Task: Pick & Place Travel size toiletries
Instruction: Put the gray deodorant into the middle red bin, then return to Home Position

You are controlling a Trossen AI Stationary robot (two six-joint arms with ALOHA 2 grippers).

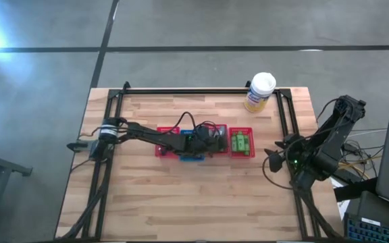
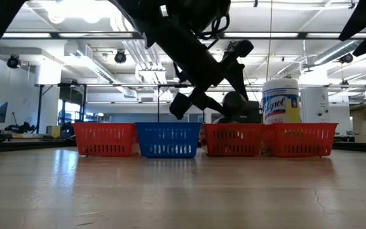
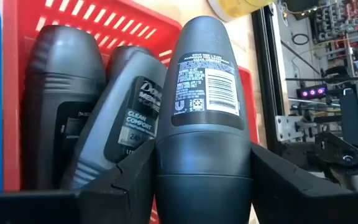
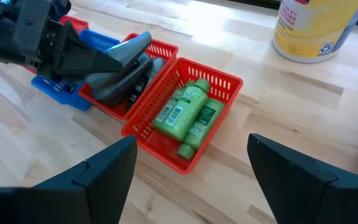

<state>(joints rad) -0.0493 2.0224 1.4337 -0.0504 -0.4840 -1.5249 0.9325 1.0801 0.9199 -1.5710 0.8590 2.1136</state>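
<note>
Closest to the lens in the left wrist view, a grey oval bottle [image 3: 205,112] stands between the dark fingers [image 3: 120,186] of the left gripper [image 3: 202,180], which press its lower body from both sides, jaws about half closed around it. It hangs over a red basket [image 3: 114,28] that already holds 2 more grey bottles [image 3: 129,124], one lying against the other. Judging by its look, the bottle is hard, smooth plastic with a rounded, glossy shell: stiff, light, not fragile, but slippery, so a hold across the broad flat faces low on the body seems safer than on the tapering cap. Only this view shows the printed label and the exact contact of the pads. From the right wrist view, the left gripper's load [image 4: 120,65] sits tilted above the middle basket, and 3 green bottles [image 4: 188,115] lie side by side in the next red basket [image 4: 219,78], near the large yellow canister [image 4: 319,31]; the right gripper [image 4: 191,168] is wide open and empty, hanging well apart at the table's right edge [image 1: 275,160]. Overhead, the row of baskets [image 1: 204,143] is laid out mid-table. Low down, 4 baskets [image 2: 169,140] show in line, contents hidden.
</note>
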